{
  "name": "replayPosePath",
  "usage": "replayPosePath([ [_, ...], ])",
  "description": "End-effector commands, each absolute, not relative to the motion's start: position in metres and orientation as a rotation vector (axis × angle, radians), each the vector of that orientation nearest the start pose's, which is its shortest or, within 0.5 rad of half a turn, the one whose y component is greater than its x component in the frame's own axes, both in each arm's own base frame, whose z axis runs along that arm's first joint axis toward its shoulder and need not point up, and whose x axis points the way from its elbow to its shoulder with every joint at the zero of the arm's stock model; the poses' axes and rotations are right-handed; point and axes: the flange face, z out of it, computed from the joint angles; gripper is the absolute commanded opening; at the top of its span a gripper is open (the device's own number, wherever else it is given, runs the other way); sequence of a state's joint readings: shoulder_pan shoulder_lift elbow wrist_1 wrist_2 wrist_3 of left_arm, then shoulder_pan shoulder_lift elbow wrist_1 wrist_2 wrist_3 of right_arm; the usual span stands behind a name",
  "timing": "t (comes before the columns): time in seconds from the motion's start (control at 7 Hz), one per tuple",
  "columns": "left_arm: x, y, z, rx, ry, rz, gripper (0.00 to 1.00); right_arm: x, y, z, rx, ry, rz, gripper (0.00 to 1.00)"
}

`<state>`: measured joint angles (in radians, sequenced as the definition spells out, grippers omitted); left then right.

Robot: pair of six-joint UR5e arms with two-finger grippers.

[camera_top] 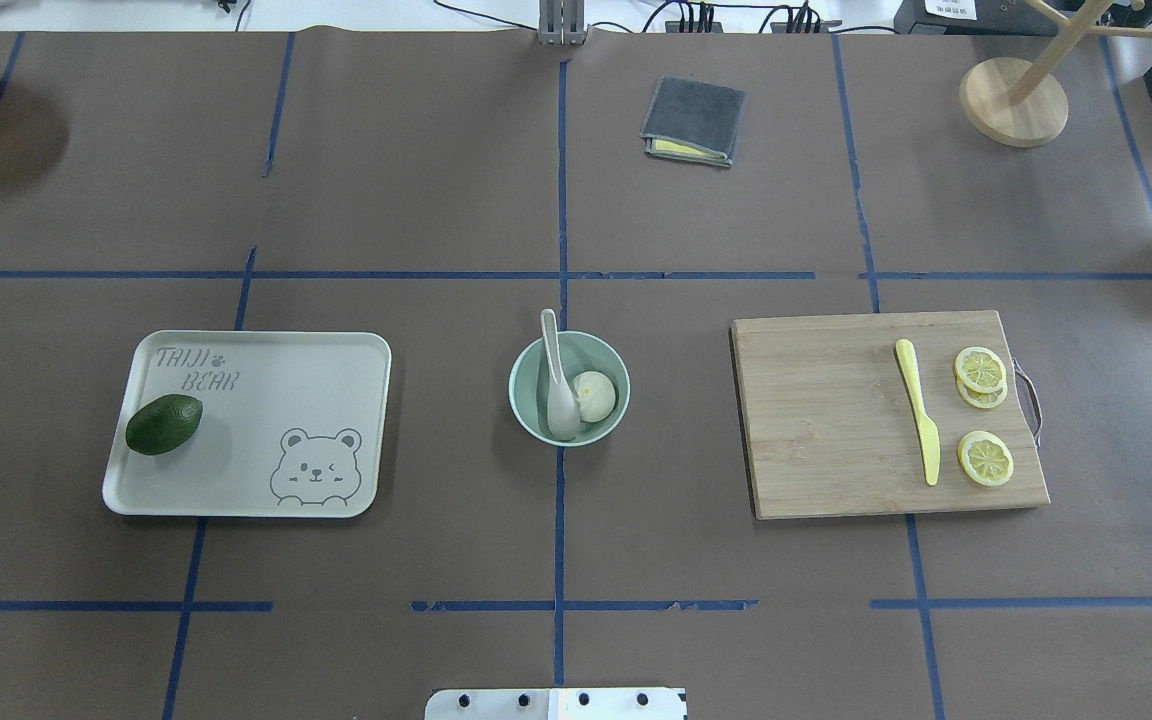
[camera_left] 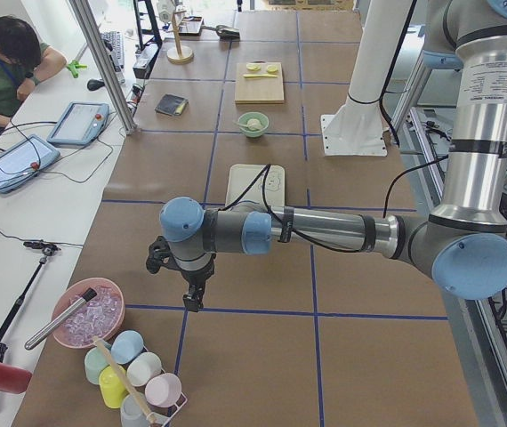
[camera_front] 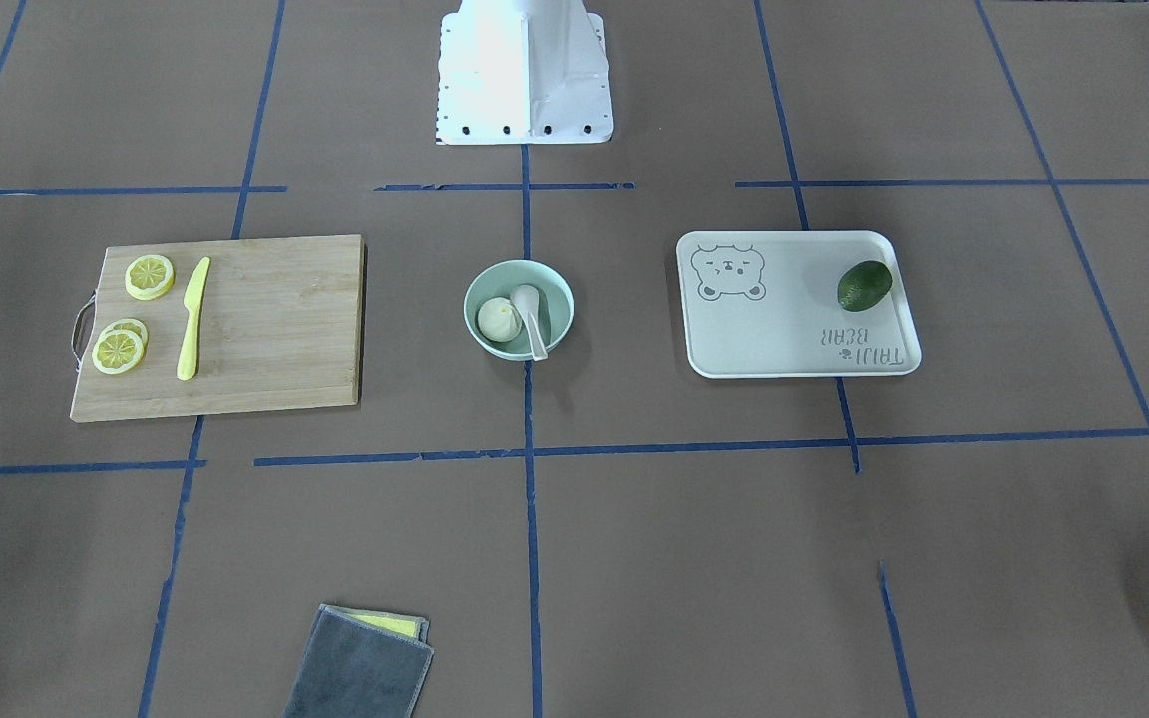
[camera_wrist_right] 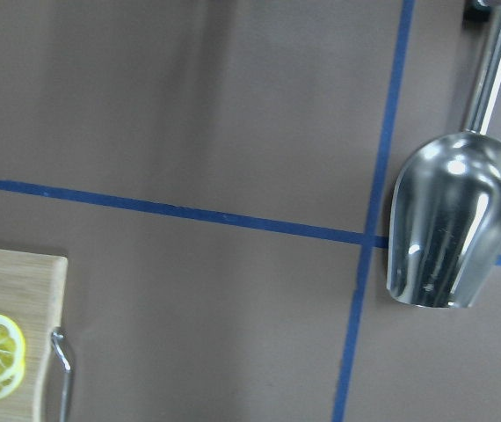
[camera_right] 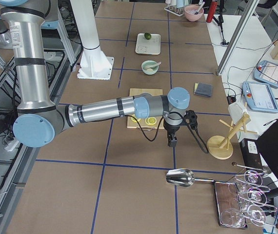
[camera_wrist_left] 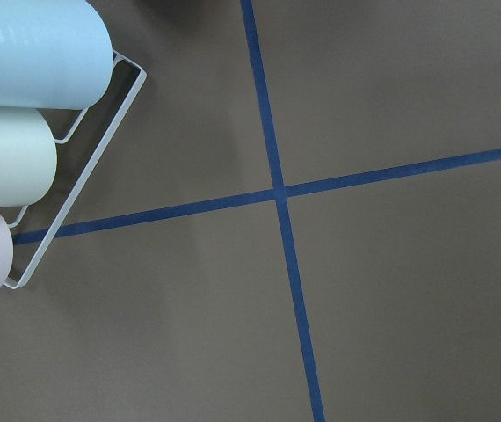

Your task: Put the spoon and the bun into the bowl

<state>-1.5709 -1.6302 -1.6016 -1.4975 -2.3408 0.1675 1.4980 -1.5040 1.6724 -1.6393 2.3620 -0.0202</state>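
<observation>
The pale mint-green bowl [camera_top: 516,392] stands at the table's centre. The white spoon [camera_top: 558,385] lies in it with its handle leaning over the far rim. The cream-white bun [camera_top: 593,395] sits in the bowl beside the scoop. The front-facing view shows the same bowl [camera_front: 547,285], spoon [camera_front: 533,321] and bun [camera_front: 499,319]. My left gripper [camera_left: 191,298] hangs far off near the table's left end. My right gripper [camera_right: 171,142] hangs far off near the right end. I cannot tell whether either is open or shut.
A bear-print tray [camera_top: 266,480] holds a dark green fruit [camera_top: 164,424]. A wooden board [camera_top: 826,420] carries a yellow knife [camera_top: 918,410] and lemon slices [camera_top: 984,458]. A grey cloth [camera_top: 693,120], a wooden stand [camera_top: 1013,100], a metal scoop [camera_wrist_right: 448,220] and racked cups [camera_wrist_left: 22,132] lie around.
</observation>
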Motion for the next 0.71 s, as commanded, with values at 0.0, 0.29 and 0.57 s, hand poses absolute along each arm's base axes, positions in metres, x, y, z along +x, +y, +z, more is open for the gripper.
replayPosePath([
  [0.0,-0.064,-0.517,0.620,0.082,0.767,0.166,1.00,0.082,-0.508,0.641,0.078,-0.792,-0.156,1.00],
  [0.29,-0.064,-0.517,0.620,0.081,0.767,0.164,1.00,0.087,-0.504,0.648,0.068,-0.784,-0.137,1.00],
  [0.57,-0.064,-0.517,0.620,0.081,0.765,0.164,1.00,0.087,-0.505,0.639,0.050,-0.782,-0.054,1.00],
])
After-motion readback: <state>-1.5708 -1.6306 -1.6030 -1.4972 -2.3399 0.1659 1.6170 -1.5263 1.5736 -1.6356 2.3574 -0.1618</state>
